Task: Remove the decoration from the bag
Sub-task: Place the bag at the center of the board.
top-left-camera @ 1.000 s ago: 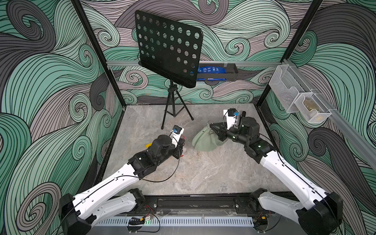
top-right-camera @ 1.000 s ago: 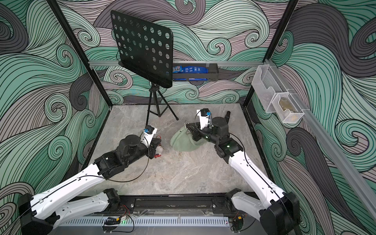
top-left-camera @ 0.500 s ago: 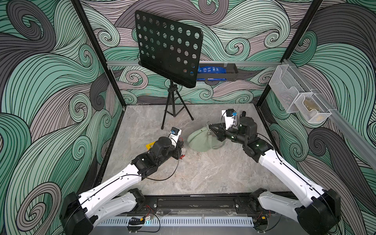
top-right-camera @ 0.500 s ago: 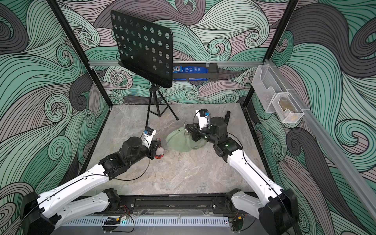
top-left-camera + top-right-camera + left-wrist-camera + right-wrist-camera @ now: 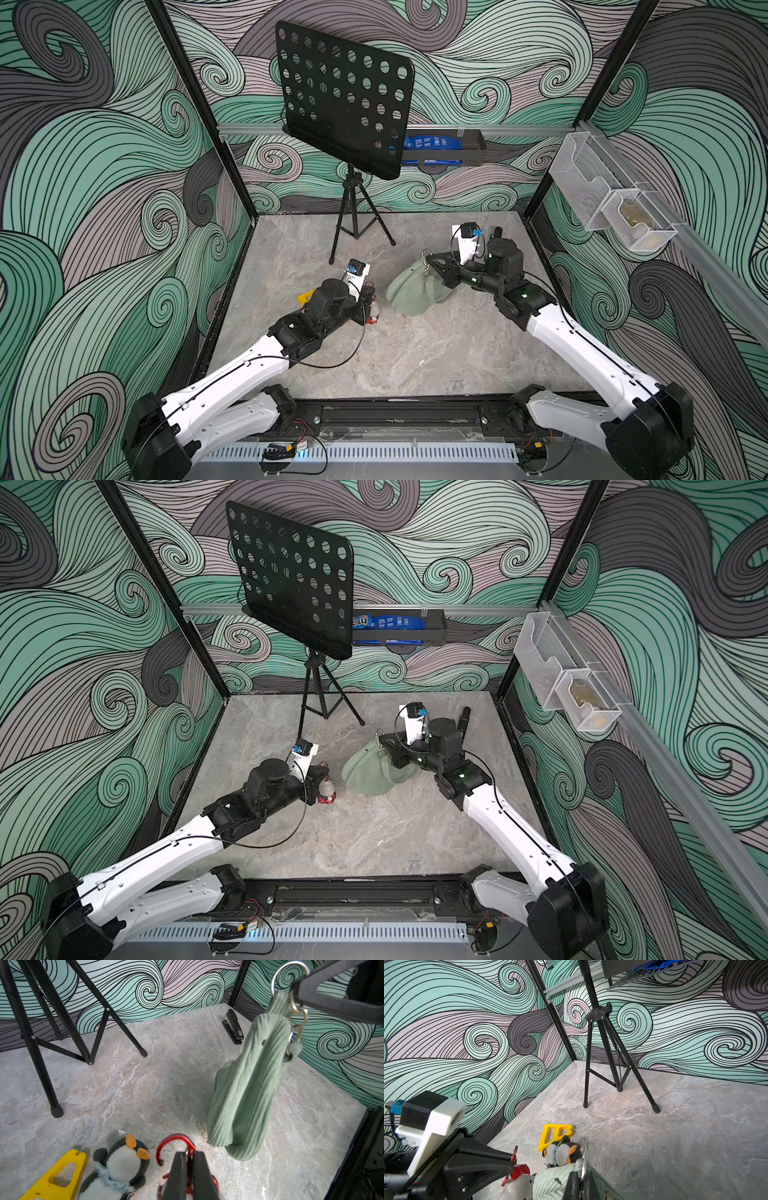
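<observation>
The sage-green bag [image 5: 415, 286] [image 5: 374, 771] hangs by its metal ring [image 5: 287, 963] from my right gripper [image 5: 428, 259] [image 5: 581, 1176], which is shut on that ring [image 5: 584, 1153]. Its bottom [image 5: 239, 1147] hangs just above the floor. The decoration, a white plush with a red bow [image 5: 521, 1180] [image 5: 327, 791], sits to the left, apart from the bag. My left gripper [image 5: 188, 1154] [image 5: 370, 297] is shut on its red carabiner [image 5: 166, 1145], whose hook stands free of the bag.
A penguin plush [image 5: 124, 1159] [image 5: 564, 1153] and a yellow plastic piece [image 5: 54, 1178] [image 5: 306, 297] lie beside the left gripper. A black music stand [image 5: 345, 99] on a tripod stands at the back, a black stapler [image 5: 233, 1026] near the back right wall.
The left jaws have closed tighter on the carabiner. The bag, spread wider toward the left half a second ago, has settled back under the right gripper. Both arms have barely shifted.
</observation>
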`<state>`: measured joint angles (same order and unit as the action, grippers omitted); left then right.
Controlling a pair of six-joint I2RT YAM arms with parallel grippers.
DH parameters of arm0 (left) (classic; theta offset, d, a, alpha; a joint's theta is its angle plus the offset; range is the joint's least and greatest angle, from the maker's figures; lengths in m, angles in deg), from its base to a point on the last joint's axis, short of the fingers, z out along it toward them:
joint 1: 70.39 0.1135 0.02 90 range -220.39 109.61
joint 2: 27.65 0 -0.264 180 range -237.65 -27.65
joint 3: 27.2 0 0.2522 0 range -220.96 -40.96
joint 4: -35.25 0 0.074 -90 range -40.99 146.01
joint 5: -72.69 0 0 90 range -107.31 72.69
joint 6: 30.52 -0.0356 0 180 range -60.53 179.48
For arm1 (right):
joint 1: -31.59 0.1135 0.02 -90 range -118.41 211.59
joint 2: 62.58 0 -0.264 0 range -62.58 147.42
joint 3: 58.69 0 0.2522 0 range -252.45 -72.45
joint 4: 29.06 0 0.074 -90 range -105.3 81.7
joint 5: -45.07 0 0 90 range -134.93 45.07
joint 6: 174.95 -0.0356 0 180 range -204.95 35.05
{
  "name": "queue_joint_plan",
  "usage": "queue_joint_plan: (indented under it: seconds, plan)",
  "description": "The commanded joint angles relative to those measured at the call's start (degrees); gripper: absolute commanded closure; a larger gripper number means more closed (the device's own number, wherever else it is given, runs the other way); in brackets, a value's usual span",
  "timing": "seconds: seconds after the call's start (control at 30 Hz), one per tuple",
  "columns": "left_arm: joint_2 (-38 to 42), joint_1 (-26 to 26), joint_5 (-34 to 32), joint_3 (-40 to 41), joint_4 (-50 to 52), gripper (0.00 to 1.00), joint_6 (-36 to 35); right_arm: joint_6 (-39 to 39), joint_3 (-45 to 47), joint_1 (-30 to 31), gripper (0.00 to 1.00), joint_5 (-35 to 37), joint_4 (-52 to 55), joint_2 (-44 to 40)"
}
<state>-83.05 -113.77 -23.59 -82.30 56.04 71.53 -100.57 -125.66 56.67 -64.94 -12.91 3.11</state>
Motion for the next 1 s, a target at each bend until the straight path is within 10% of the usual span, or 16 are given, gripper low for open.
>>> queue_joint_plan:
  seconds: [0.0, 0.57, 0.83, 0.97]
  plan:
    - [0.4, 0.4, 1.5, 0.2, -1.7, 0.96, 0.0, -0.2, -0.6, -0.2, 1.0, -0.8, -1.3, -0.2]
    - [1.6, 0.5, 4.3, 1.6, -4.1, 0.91, -0.4, -1.0, -1.9, -0.8, 1.0, 1.1, 1.0, 2.3]
    - [4.0, 0.5, 10.9, 3.2, -7.2, 0.91, -3.1, -2.7, -6.7, -3.4, 0.54, -1.3, 5.8, 6.0]
    - [5.6, 0.5, 15.3, 5.2, -11.4, 0.91, -6.1, -3.4, -8.7, -3.1, 0.47, -10.2, 7.1, 7.1]
